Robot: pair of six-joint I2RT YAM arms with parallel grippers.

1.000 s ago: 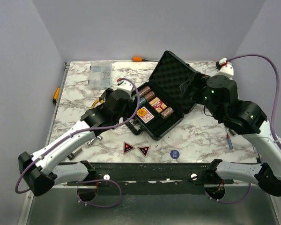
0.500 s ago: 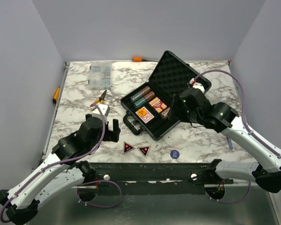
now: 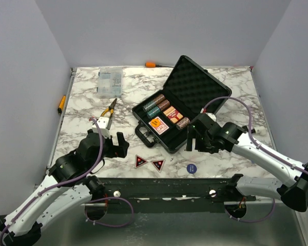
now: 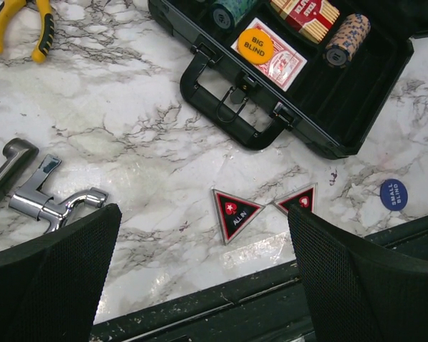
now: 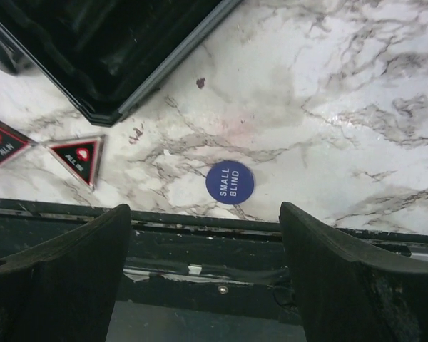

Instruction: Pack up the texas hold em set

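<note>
Broadly, the white marble-patterned worktop (image 3: 231, 87) carries everything. The black hard briefcase with black foam lining (image 3: 192, 89) lies open near its middle, lid tilted back toward the far side, handle facing the arms. The left hand (image 3: 118, 145) hovers just left of the handle, fingers spread wide and holding nothing. The right hand (image 3: 193, 141) hangs by the case's near right corner, likewise wide and empty. The clear plastic organiser box (image 3: 109, 82) sits at the far left, and the yellow-handled pliers (image 3: 110, 110) lie between it and the left hand. Inside the case rest the chip stacks (image 3: 158, 105) and the red card deck (image 3: 159, 124), with an orange round "BIG BLIND" button (image 4: 257, 47) on top of it. The 2 red-black triangles (image 3: 140, 161) lie side by side near the worktop's front edge, apart from the case. The small blue round "SMALL BLIND" button (image 3: 191, 167) lies to their right.
</note>
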